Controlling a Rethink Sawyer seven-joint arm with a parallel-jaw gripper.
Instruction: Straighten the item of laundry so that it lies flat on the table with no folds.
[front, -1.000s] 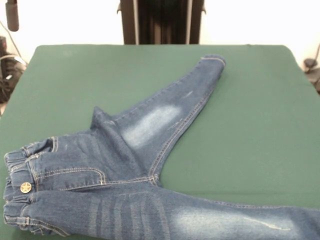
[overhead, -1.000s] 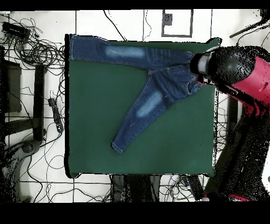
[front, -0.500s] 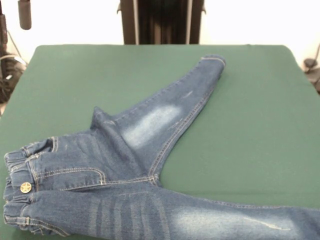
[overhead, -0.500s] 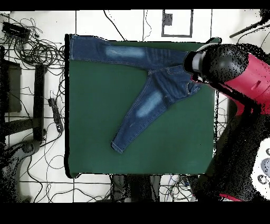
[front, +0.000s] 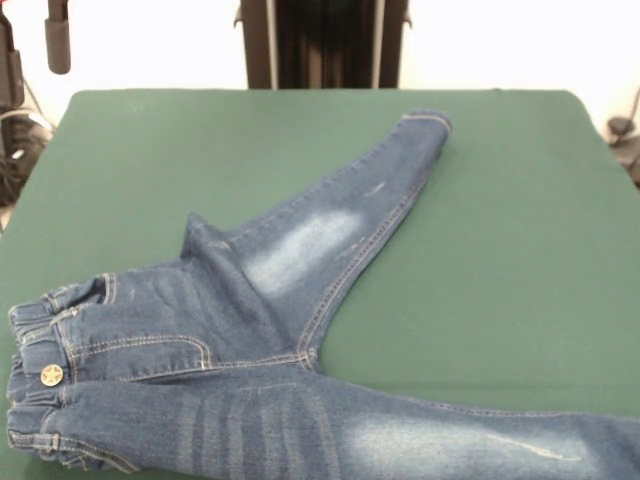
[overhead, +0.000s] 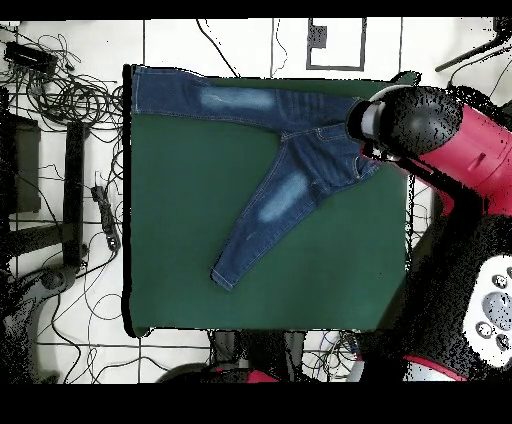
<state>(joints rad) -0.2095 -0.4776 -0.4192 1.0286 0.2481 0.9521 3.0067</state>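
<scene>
The item of laundry (front: 250, 330), a small pair of blue jeans, lies spread on the green table (front: 500, 250). Its waistband with the brass button (front: 51, 375) is at the near left. One leg runs up to the far right, and the other lies along the near edge and runs out of view. A raised fold stands at the outer hip edge, at the top of the far leg. My gripper (front: 57, 45) shows only as a dark piece at the top left, high above the table and apart from the jeans. From overhead, the jeans (overhead: 290, 150) lie along the top edge, and my arm's round end (overhead: 395, 120) covers the waistband.
Tangled cables (overhead: 60, 90) lie on the floor left of the table (overhead: 180, 280) in the overhead view. A white square (overhead: 335, 45) sits on the floor beyond the top edge. The red arm (overhead: 470, 150) fills the right side.
The dark gripper piece at the front view's top left has shifted to the right. Overhead, the arm's end has crept left over the waistband. The jeans have not moved.
</scene>
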